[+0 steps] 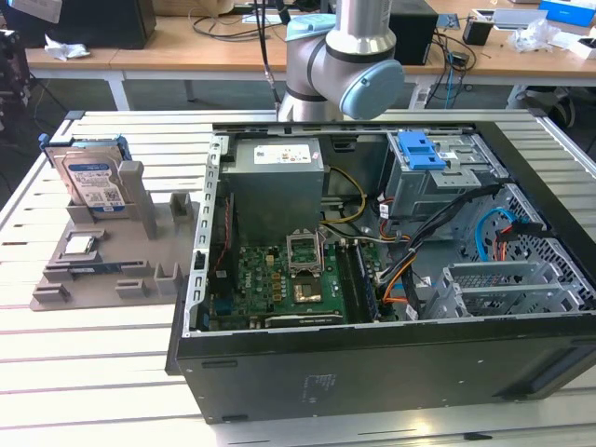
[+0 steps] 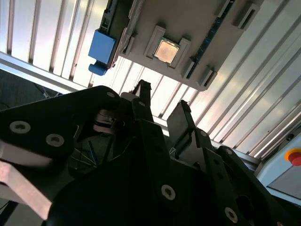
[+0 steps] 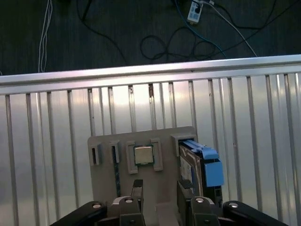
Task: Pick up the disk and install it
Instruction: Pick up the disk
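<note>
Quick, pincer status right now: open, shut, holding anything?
Pincer: open, holding nothing; the silvery disk in its bright blue carrier frame sits ungripped in the grey plastic holder.

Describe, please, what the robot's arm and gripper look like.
The arm is silvery metal with pale blue joint caps. In the second wrist view the gripper is black, built of linked bars with silver screws and two narrow fingers.
</note>
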Robot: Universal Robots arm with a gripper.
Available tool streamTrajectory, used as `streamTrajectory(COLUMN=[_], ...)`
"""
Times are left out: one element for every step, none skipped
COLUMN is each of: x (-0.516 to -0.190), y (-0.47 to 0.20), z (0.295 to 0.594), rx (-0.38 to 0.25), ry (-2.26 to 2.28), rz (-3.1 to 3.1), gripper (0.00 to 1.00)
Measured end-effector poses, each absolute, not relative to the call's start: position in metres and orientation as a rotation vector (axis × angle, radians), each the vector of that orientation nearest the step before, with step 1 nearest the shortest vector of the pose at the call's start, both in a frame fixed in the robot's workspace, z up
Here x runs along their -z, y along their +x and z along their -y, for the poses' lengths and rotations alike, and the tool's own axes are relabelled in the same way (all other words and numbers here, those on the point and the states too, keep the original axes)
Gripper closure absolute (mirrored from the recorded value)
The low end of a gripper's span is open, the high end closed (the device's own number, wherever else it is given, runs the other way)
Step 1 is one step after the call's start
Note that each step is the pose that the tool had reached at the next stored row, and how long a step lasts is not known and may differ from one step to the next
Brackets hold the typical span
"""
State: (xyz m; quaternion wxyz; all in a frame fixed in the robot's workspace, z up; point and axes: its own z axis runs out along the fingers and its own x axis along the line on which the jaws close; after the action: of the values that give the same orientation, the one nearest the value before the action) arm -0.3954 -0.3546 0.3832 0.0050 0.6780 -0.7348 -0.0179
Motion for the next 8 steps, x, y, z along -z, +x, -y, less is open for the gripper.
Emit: streamTrajectory(x=[-0.3831, -0.3831, -0.383, -0.383, -0.3827, -0.3824, -0.3817, -0.3808], y=[-0.3954, -0.3951, -0.395, -0.395, -0.3945, -0.3935, -0.3924, -0.3913], z=[0.3546, 0.3545, 0.3545, 0.3545, 0.3543, 0.3535, 0.3521, 0.3504], rx=[0.056, 0.056, 0.056, 0.056, 0.056, 0.056, 0.056, 0.056], ry=[2.124, 2.133, 2.151, 2.166, 2.19, 2.195, 2.195, 2.196], rz=[2.3, 2.292, 2.275, 2.26, 2.236, 2.231, 2.23, 2.231], gripper=[0.58, 0.58, 0.58, 0.58, 0.58, 0.58, 0.58, 0.58])
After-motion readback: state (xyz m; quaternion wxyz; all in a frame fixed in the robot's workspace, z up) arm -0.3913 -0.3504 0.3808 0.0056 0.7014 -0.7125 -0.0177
